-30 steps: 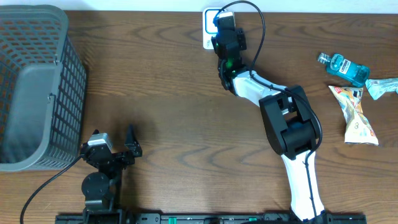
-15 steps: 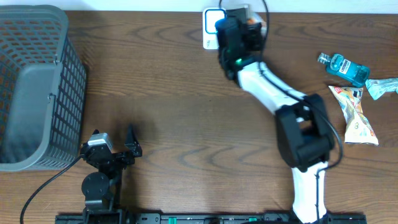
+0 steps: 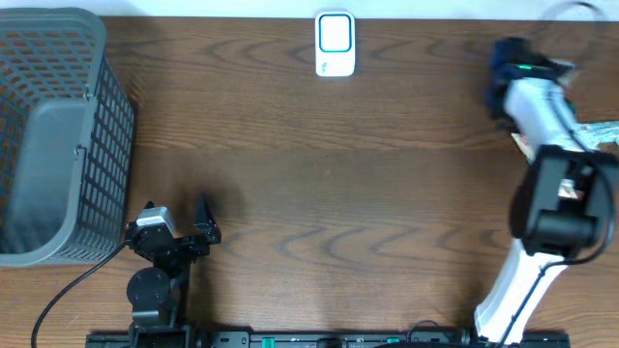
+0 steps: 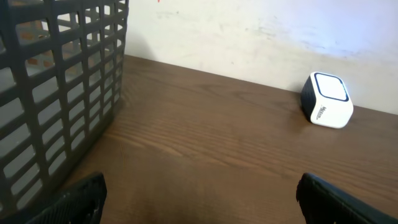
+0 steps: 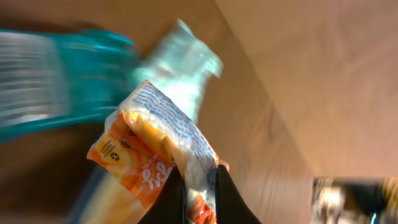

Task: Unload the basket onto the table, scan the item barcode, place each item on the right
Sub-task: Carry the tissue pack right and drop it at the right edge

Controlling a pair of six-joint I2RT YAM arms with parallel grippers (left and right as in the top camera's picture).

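Observation:
In the right wrist view my right gripper is shut on an orange snack packet, pinching its crimped edge between the two dark fingers. Behind the packet lie a blurred teal bottle and a pale crinkly wrapper. Overhead, the right arm reaches to the table's far right, with the right gripper blurred there. The white scanner with a blue-edged window stands at the back middle, also in the left wrist view as the scanner. My left gripper rests open and empty at the front left.
A grey mesh basket fills the left end of the table, and the basket rises close on the left in the left wrist view. A silvery wrapper lies at the right edge beside the right arm.
The right arm has swung from the scanner at the back middle across to the far right of the table. The left arm has not moved.

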